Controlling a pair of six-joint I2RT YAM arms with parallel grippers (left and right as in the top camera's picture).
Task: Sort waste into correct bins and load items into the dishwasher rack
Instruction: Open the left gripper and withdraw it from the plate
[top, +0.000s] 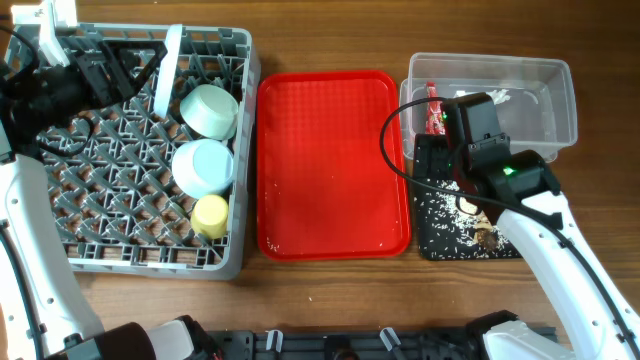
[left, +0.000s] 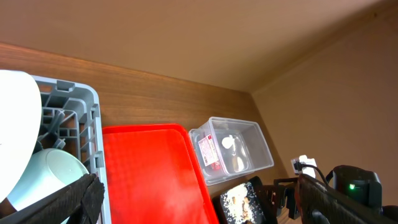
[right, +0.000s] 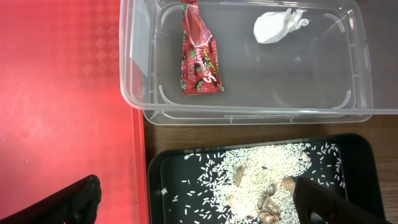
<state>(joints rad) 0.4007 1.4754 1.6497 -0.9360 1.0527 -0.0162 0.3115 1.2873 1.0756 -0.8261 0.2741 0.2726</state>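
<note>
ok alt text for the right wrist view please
A clear tub holds a red snack wrapper and a crumpled white tissue. Below it, a black tray is scattered with rice and food scraps; a red tray lies to the left.

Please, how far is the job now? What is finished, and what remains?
Nearly finished. Done: red wrapper and tissue lie in the clear tub; rice and scraps cover the black tray; an upright plate, pale blue bowl and yellow cup sit in the rack. In hand: nothing; the left fingers and right fingers stand open. Left: I cannot find the spoon and fork, so they may still need loading.
</note>
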